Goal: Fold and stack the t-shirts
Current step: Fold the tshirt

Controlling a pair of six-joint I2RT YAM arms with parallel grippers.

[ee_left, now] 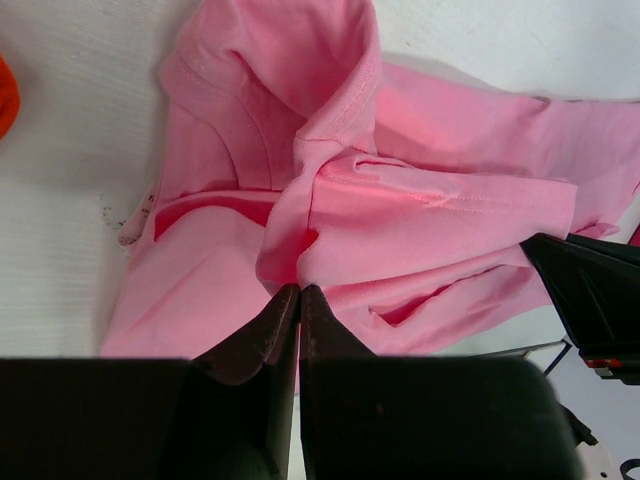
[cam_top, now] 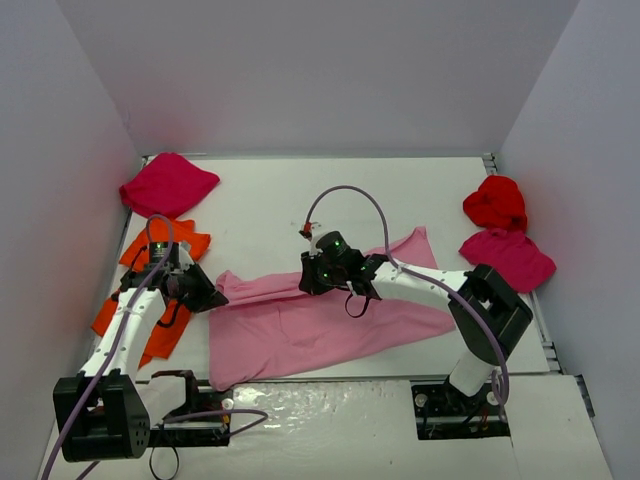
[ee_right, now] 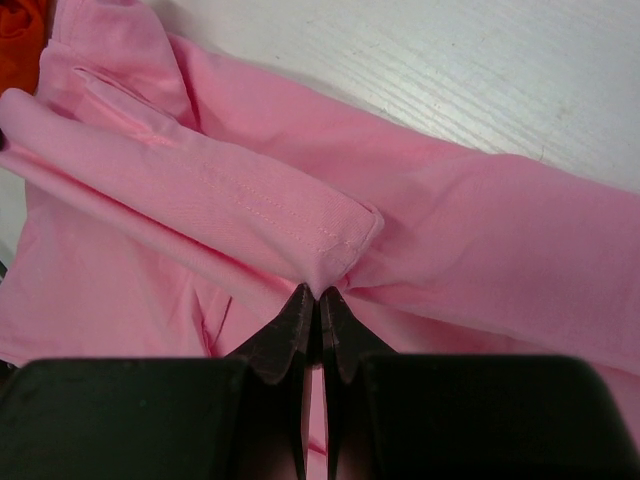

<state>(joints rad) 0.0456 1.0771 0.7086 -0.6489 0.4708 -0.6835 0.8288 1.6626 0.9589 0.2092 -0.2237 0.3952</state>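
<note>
So, far-left corner: magenta t-shirt A (cam_top: pixel 170 183), bunched, by the left wall.
Left side: orange t-shirts (cam_top: pixel 160 335) in a crumpled heap under the left arm; can't separate them.
Left gripper (ee_left: pixel 298 290): fingers pressed together, pinching a fold at the left end of the pink t-shirt (cam_top: pixel 330 325), just right of the orange heap.
Pink t-shirt: spread across the table (cam_top: pixel 280 195) centre, near side lying flat, far edge gathered into a rolled band running between the two grippers.
Right gripper (ee_right: pixel 318 295): fingers closed, pinching the right end of that band, about mid-shirt on its far edge.
Right sleeve area: flat, pointing far-right.
Far right: red t-shirt (cam_top: pixel 495 203), bunched, by the right wall.
Right, nearer: magenta t-shirt B (cam_top: pixel 508 257), touching the red one, just beside the pink shirt's right end.
</note>
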